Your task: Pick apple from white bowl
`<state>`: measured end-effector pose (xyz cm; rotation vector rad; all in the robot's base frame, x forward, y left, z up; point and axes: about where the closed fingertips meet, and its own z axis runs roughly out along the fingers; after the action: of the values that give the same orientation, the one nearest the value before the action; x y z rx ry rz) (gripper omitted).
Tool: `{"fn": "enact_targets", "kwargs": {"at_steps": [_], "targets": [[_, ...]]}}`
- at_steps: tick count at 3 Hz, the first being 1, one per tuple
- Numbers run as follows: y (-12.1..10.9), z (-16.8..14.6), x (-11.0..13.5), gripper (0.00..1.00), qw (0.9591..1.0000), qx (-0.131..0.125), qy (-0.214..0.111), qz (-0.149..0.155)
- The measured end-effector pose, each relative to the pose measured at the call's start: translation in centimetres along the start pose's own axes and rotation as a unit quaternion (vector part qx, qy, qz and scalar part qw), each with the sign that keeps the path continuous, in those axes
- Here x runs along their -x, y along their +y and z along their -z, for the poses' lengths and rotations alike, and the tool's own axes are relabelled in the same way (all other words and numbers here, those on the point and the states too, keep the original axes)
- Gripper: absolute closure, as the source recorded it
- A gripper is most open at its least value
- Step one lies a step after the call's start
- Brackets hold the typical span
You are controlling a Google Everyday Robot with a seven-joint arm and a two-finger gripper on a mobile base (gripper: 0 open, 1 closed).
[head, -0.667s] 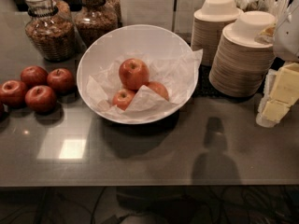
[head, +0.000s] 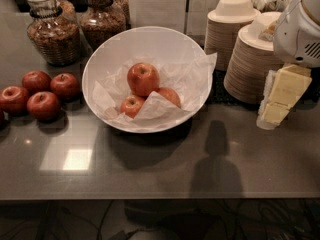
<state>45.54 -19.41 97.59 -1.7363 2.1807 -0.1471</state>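
The white bowl (head: 100, 64) stands mid-table, lined with crumpled white paper. The apple (head: 143, 78), the biggest one, red with an orange-yellow blush and a stem dimple, sits at the bowl's middle. A smaller red-yellow apple (head: 131, 105) lies in front of it, and another apple (head: 170, 96) is partly tucked under the paper to its right. My gripper (head: 280, 98), yellowish below a white arm housing, hangs at the right edge. It is well to the right of the bowl and above the table, holding nothing that I can see.
Several dark red apples (head: 44, 105) lie on the table left of the bowl. Two glass jars (head: 52, 31) stand at the back left. Stacks of beige paper bowls (head: 250, 66) stand at the back right, just behind the gripper. The table's front edge (head: 150, 196) runs along the bottom.
My gripper and arm have shifted a little to the left, toward the bowl. The apples and the bowl have not moved.
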Motion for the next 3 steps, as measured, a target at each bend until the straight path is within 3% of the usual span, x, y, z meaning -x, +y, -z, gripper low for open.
{"fn": "enact_targets", "kwargs": {"at_steps": [1, 2, 3], "targets": [[-1.1, -1.9, 4.3, 0.00, 0.9980, 0.004, -0.063, -0.006], [-2.2, -2.6, 9.5, 0.00, 0.9916, 0.011, -0.129, 0.007], [-3.1, -2.8, 12.7, 0.00, 0.9825, 0.015, -0.185, 0.003]]}}
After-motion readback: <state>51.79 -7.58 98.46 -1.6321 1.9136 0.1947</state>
